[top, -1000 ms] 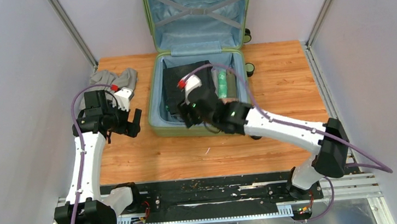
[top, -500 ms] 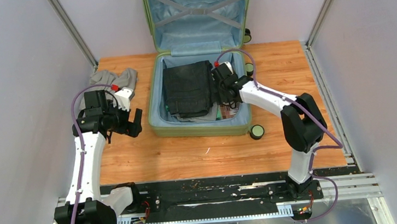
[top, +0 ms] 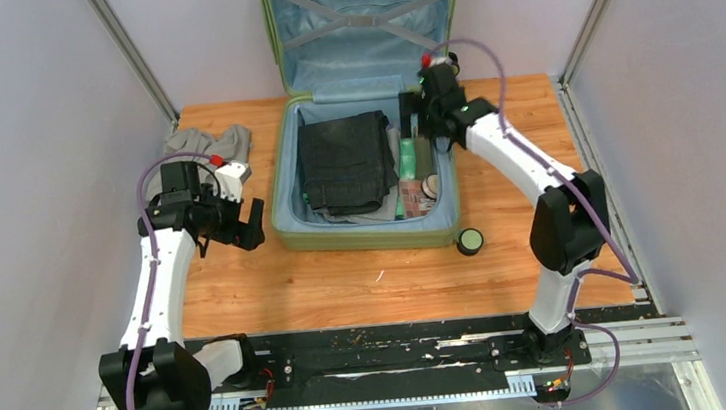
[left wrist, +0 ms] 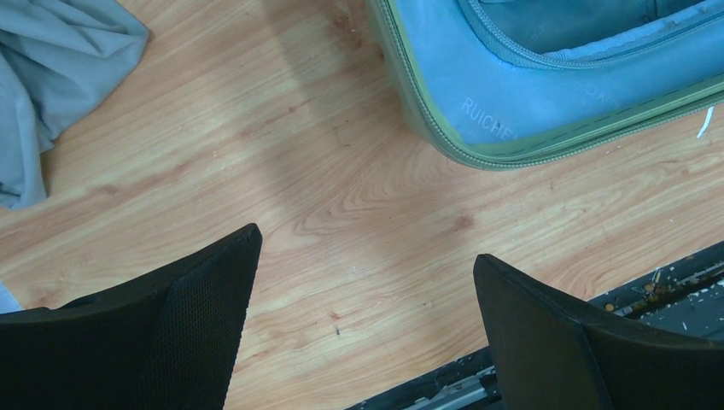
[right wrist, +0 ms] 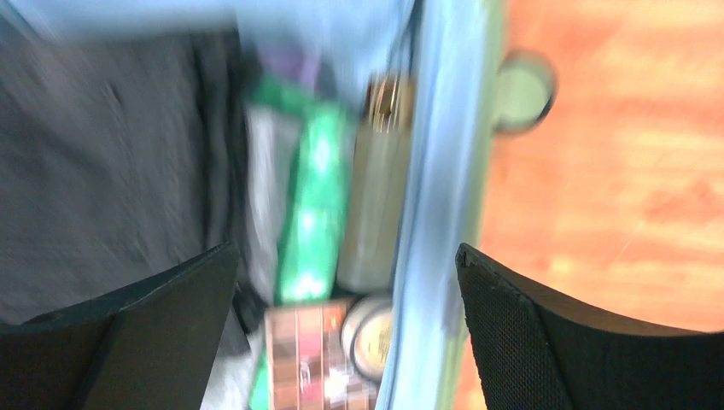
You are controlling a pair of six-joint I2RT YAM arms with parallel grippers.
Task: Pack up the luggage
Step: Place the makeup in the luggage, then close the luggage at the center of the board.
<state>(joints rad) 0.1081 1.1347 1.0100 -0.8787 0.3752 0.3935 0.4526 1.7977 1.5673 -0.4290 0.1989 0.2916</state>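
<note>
Right pincer (top: 422,129) has swung over the luggage (top: 362,237) rear; its wrist view is smeared.

The right gripper (right wrist: 346,252) left the near end of the luggage (top: 285,177), where it had hung over the black folded clothing (top: 345,161), and travelled along the right side to the far right corner by the hinge. With the arm out of the way, the near right wheel (top: 469,242), a palette (top: 412,201) and a round compact (top: 430,188) inside the right wall came into sight.
</note>
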